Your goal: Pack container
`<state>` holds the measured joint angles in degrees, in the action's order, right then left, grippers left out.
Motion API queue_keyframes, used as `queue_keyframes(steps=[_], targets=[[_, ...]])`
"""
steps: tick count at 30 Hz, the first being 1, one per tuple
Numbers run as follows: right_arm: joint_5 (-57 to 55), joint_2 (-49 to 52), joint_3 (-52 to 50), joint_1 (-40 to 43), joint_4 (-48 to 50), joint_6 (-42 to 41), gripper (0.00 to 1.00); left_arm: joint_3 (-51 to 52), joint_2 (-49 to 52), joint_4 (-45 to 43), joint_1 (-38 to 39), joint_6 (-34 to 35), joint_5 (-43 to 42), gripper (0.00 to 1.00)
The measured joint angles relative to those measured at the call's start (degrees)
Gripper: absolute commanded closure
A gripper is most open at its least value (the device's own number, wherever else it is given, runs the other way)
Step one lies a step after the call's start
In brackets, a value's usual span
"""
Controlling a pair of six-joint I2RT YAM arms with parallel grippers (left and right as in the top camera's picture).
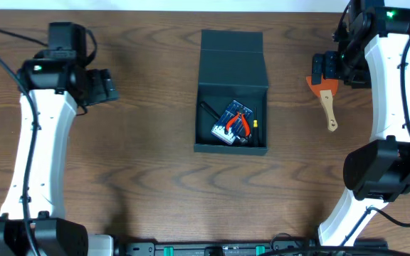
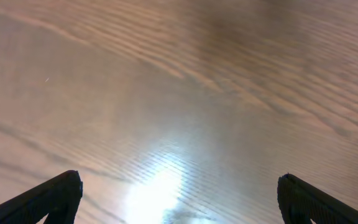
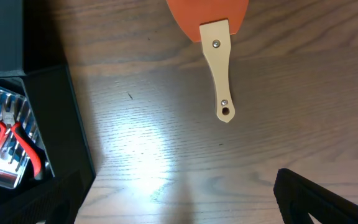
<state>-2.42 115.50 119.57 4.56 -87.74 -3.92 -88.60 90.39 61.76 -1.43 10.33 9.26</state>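
Note:
The dark teal container point(image 1: 230, 150) stands mid-table with its flap lid point(image 1: 232, 58) folded back. Inside lie red-handled pliers point(image 1: 239, 122) on a clear bit case point(image 1: 226, 128), also seen from the right wrist as pliers point(image 3: 8, 146) behind the container wall point(image 3: 61, 112). An orange scraper with a wooden handle point(image 1: 328, 110) lies on the table right of the container. My right gripper point(image 1: 331, 67) hangs open short of its handle end; the scraper point(image 3: 219, 68) lies ahead of the right gripper point(image 3: 185, 205), apart from it. My left gripper point(image 1: 105, 87) is open and empty over bare wood point(image 2: 180, 205).
The wooden table point(image 1: 148, 171) stretches around the container. The left arm's white links point(image 1: 38, 142) run down the left side and the right arm's point(image 1: 393, 85) down the right. A black rail point(image 1: 226, 249) lines the front edge.

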Motion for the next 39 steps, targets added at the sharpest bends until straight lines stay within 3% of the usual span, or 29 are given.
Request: queue_keyframes(steps=[14,23,31,39], targets=[[-5.1,0.0,-2.8,2.9,4.4,8.9,0.01,0.0,0.0,0.2,-0.6,0.4,0.0,0.01],[-5.3,-0.1,-19.6,4.9,19.5,18.6,0.01,0.0,0.0,0.2,-0.6,0.4,0.0,0.01],[-5.3,-0.1,-33.1,4.9,34.6,21.8,0.01,0.0,0.0,0.2,-0.6,0.4,0.0,0.01],[-3.8,0.0,-36.3,4.9,38.0,22.0,0.01,0.0,0.0,0.2,-0.6,0.4,0.0,0.01]])
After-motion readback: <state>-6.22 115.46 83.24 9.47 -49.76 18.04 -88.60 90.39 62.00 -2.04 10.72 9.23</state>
